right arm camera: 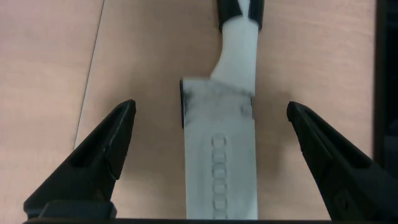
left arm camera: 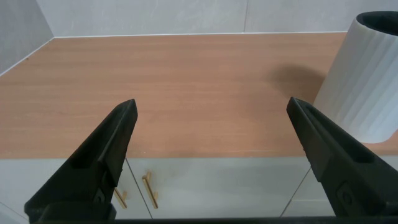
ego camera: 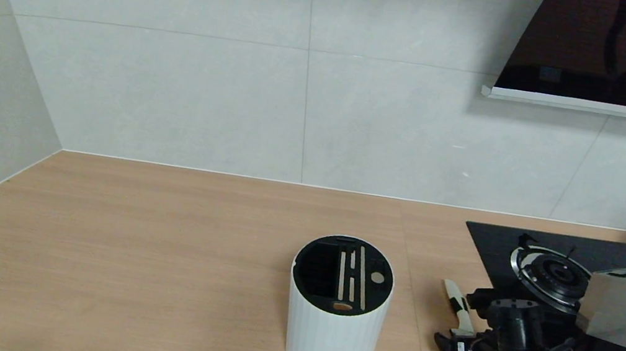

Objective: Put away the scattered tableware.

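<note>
A white ribbed knife holder (ego camera: 334,329) with a black slotted top stands near the counter's front edge. To its right a knife (ego camera: 459,302) with a pale blade and a black-and-white handle lies flat on the wooden counter (ego camera: 152,238), handle pointing to the wall. My right gripper (ego camera: 462,321) hovers over it, open, with a finger on either side of the blade (right arm camera: 219,155) near the handle; the right gripper (right arm camera: 210,109) is not touching the knife. My left gripper (left arm camera: 211,102) is open and holds nothing, at the counter's front edge, left of the holder (left arm camera: 364,74).
A black cooktop (ego camera: 492,235) with a gas burner (ego camera: 552,273) lies right of the knife. A dark range hood (ego camera: 621,55) hangs above it. Tiled walls close the back and left. Cabinet doors with brass handles (left arm camera: 149,190) sit below the counter edge.
</note>
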You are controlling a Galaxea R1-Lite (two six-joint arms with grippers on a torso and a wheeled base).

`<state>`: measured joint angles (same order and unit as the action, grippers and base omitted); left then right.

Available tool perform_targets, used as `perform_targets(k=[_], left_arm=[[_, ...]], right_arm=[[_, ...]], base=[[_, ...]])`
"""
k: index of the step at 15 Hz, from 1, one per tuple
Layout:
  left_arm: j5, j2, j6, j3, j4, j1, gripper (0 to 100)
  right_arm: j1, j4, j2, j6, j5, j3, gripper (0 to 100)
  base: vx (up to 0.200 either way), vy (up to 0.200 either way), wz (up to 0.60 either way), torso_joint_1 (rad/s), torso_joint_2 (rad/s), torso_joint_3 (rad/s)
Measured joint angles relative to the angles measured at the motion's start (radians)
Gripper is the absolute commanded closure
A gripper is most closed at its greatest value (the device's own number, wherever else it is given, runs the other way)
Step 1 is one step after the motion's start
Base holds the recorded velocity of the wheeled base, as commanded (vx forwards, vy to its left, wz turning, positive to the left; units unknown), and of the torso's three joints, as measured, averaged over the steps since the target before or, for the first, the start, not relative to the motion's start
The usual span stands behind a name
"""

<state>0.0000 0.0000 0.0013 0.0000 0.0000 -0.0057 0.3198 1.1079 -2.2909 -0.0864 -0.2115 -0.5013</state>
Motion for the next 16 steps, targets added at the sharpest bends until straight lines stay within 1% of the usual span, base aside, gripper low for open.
perform_targets(k=[7,8,16], left_arm=[[0.0,0.0,0.0,0.0,0.0,0.0,0],[0.0,0.0,0.0,0.0,0.0,0.0,0],[0.0,0.0,0.0,0.0,0.0,0.0,0]], right_arm=[[-0.003,0.0,-0.011,0.0,-0.013,-0.008,0],[-0.002,0.0,-0.01,0.0,-0.018,-0.007,100],[-0.003,-0.002,-0.006,0.001,-0.026,0.002,100]], base=[[0.0,0.0,0.0,0.0,0.0,0.0],[0.0,0.0,0.0,0.0,0.0,0.0],[0.0,0.0,0.0,0.0,0.0,0.0]])
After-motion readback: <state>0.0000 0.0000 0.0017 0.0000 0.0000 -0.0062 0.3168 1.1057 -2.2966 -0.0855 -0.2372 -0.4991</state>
